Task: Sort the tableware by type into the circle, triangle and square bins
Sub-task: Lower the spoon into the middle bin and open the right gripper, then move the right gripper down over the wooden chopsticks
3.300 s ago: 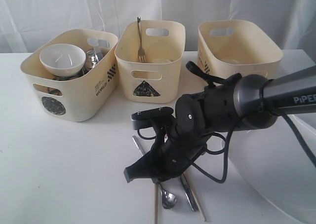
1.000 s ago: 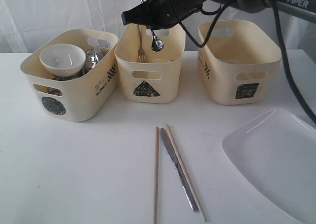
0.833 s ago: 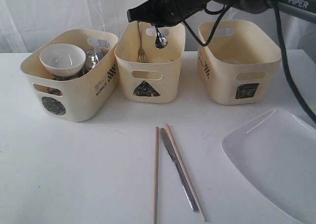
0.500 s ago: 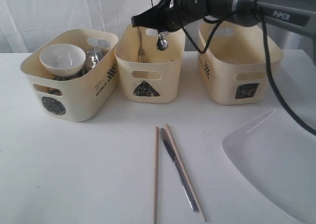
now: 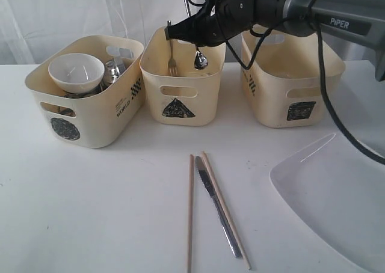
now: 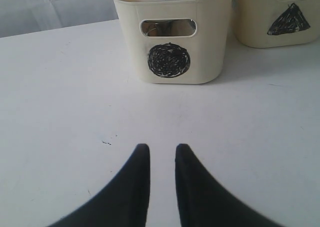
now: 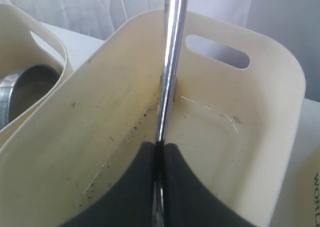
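Observation:
My right gripper (image 5: pixel 190 30) is shut on the steel spoon (image 5: pixel 200 60), whose bowl hangs just inside the top of the triangle bin (image 5: pixel 182 98). From the right wrist, the spoon handle (image 7: pixel 170 72) runs up from my shut fingertips (image 7: pixel 160 146) over the bin's floor (image 7: pixel 200 137). A steel fork (image 5: pixel 171 55) leans in that bin. The knife (image 5: pixel 218 208) lies between two wooden chopsticks (image 5: pixel 190 213) on the table. The white bowl (image 5: pixel 76 73) and a steel mug (image 5: pixel 112 72) sit in the circle bin (image 5: pixel 66 128). My left gripper (image 6: pixel 160 149) is open over bare table.
The square bin (image 5: pixel 292 74) stands at the right of the row. A large white plate (image 5: pixel 337 195) lies at the front right. The left wrist view has the circle bin (image 6: pixel 170 62) ahead and the triangle bin (image 6: pixel 280 22) beside it.
My right gripper picked the spoon up from the table, carried it above the triangle bin, and has lowered it so the bowl now dips inside the rim.

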